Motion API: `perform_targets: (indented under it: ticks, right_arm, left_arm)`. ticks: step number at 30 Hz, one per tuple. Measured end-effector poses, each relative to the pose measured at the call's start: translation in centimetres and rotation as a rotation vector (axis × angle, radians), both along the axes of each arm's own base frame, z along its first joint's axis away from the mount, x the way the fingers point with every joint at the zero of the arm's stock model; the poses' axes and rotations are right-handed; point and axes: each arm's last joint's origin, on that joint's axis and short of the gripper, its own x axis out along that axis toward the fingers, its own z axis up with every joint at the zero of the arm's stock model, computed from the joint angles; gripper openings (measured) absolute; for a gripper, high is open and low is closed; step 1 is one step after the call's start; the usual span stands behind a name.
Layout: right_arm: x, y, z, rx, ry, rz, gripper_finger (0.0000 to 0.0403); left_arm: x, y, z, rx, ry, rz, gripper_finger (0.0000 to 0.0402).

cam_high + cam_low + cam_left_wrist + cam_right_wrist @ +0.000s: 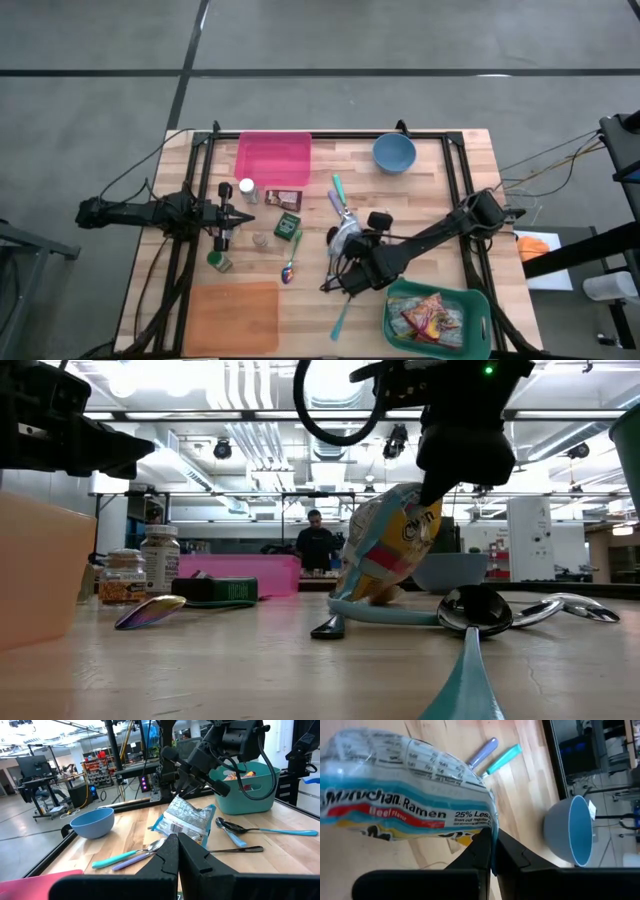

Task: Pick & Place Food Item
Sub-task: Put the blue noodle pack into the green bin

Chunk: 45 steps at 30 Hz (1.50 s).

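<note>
Gripping one edge of the crinkled plastic ramen packet (405, 795), printed blue, red and yellow, the right gripper (490, 851) holds it tilted, lower end touching the wooden tabletop (430, 190) near its middle, among scattered metal spoons (480, 610). Round blue bowl (394, 153): far edge. Left gripper (178, 851): closed, empty, near the left edge.
</note>
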Motion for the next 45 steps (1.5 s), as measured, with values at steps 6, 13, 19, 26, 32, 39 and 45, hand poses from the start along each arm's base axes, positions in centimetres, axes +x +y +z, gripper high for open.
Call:
perform_targets:
  ticks: [6,13,19,26,32,39,45]
  right_arm:
    - [-0.4,0.3,0.2,-0.041,-0.006,0.015,0.0011]
    - [-0.7,0.3,0.7,-0.055,0.001,0.020,0.0011]
    - [-1.2,0.4,1.6,-0.079,0.050,0.032,0.0011]
    - [-1.2,0.7,3.4,-0.126,0.049,0.050,0.0011]
    - [-1.2,0.7,4.2,-0.137,0.051,0.055,0.0011]
    - [-1.2,0.7,4.7,-0.155,0.061,0.069,0.0011]
    - [-1.0,0.9,5.4,-0.167,0.076,0.110,0.0011]
  left_arm:
    - [0.0,0.0,0.0,0.000,0.000,0.000,0.0000]
    - [0.0,0.0,0.0,0.000,0.000,0.000,0.0000]
    - [0.0,0.0,0.0,0.000,0.000,0.000,0.0000]
    - [0.0,0.0,0.0,0.000,0.000,0.000,0.0000]
    - [0.0,0.0,0.0,0.000,0.000,0.000,0.0000]
    - [0.0,0.0,0.0,0.000,0.000,0.000,0.0000]
    - [0.0,0.0,0.0,0.000,0.000,0.000,0.0000]
